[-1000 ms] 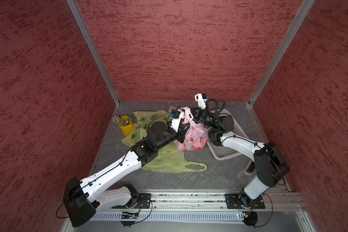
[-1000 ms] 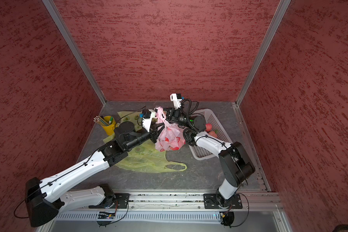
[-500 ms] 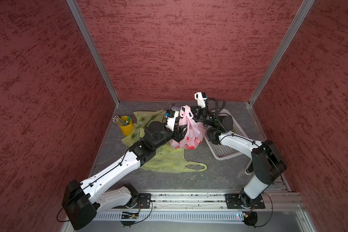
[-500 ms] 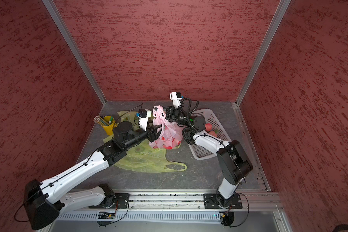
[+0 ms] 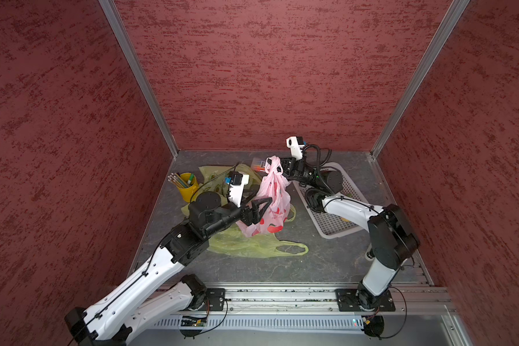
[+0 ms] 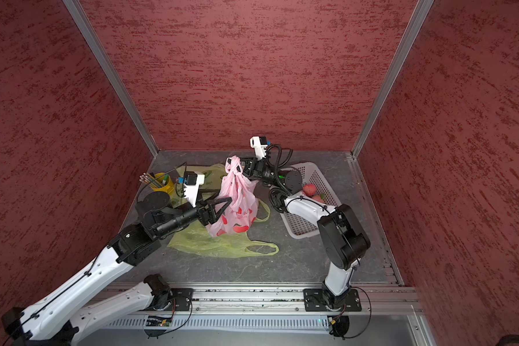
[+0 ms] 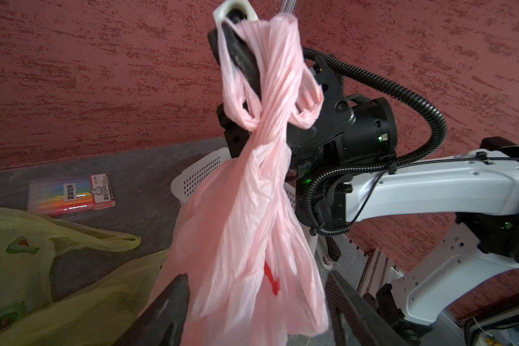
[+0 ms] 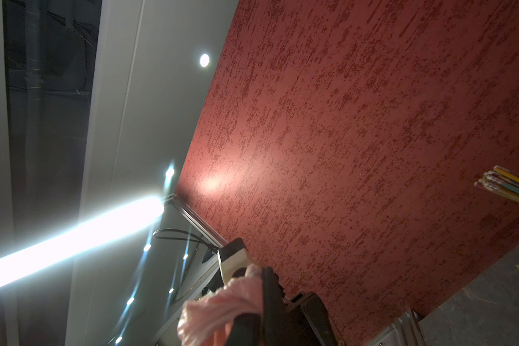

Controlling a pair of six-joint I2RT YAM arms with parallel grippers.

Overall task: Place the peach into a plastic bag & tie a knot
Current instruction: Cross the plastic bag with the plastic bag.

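Right, quick look for you. Your right tool (image 5: 282, 168) is clenched on the gathered handles of the pink plastic bag (image 5: 270, 206), up high, so the bag hangs long and its neck is pulled taut. That's prob. why it's held there: a stretched neck gives the other arm sthg firm to work against.

Your left tool (image 7: 258, 302) is released. Its jaws are spread wide either side of the bag's body, w/ plastic between them but not pinched. My guess is it sits low to steady or re-grab the bag while the top gets sorted.

Bag itself: thin, crinkly, translucent pink w/ red prints, twisted into a rope at the neck. The handles hang there in two slack loops; no knot formed yet, imo. The bottom bulges and sags, so the peach is likely inside, tho you can't see it thru the plastic. The bag's base is over the yellow-green bag (image 5: 252, 245) on the counter (image 5: 297, 269); touching or just clear, can't tell. Spare reddish fruit (image 6: 309, 189) sits in the white basket (image 6: 300, 226).
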